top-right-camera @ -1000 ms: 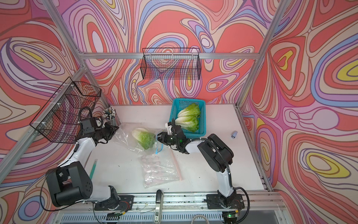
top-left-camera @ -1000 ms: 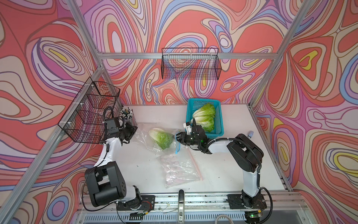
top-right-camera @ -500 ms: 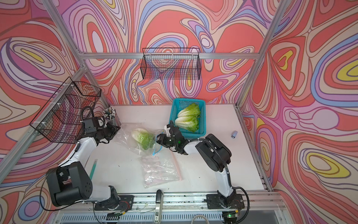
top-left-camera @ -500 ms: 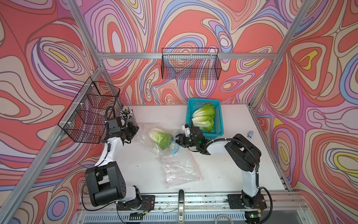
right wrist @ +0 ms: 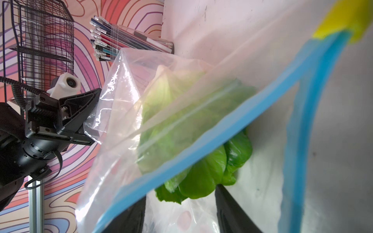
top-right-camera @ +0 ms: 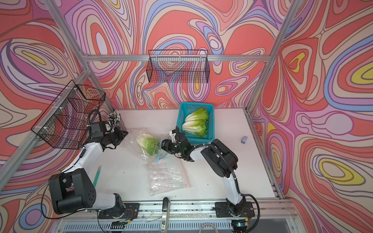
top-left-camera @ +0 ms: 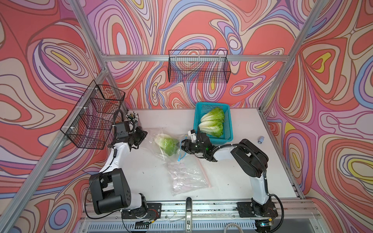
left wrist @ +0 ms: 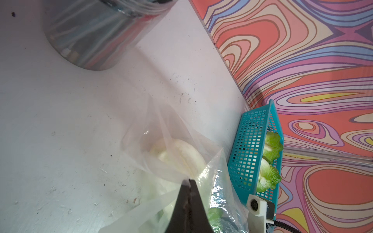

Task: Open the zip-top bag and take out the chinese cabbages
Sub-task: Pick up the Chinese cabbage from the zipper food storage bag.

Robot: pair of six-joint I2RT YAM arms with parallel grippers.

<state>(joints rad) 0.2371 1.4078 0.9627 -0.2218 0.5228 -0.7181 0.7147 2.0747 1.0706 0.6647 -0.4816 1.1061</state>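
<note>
Step in hand, as judged: removal of the last head from the bag. Two pale-ribbed, green-tipped chinese cabbages [top-left-camera: 213,123] are already laid in the turquoise perforated plastic basket [top-left-camera: 230,125], just behind the jaws of the right gripper [right wrist: 180,192]. The third chinese cabbage [top-left-camera: 167,143], white at the base and crinkly green at the tips, is inside the clear zip-top plastic bag [top-left-camera: 151,139], with its leaf tips toward the open mouth.

The jaws of the left gripper [left wrist: 188,181] are closed on a fold of film at the bag's closed end. The white base is seen through the plastic just ahead of them. The right jaws are parted and nothing is clamped. The leaf tips are found in the gap just ahead, and the blue zip strip [right wrist: 201,145] is seen across one jaw.

Notes for a clean pull:
- The blue strip should be cleared from between the jaws before closing; otherwise film and leaf are gripped together.
- The jaws should be advanced past the thin tips, which are judged likely to tear, so that firmer leaf is clamped.
- A firm left pinch is needed so that the bag is anchored against the pull.
- The withdrawal is best made straight back along the head's axis.
- The second clear bag of pale pink pieces [top-left-camera: 185,175], beneath and beside the right jaws on the white table [top-left-camera: 232,171], should not be dragged.
</note>
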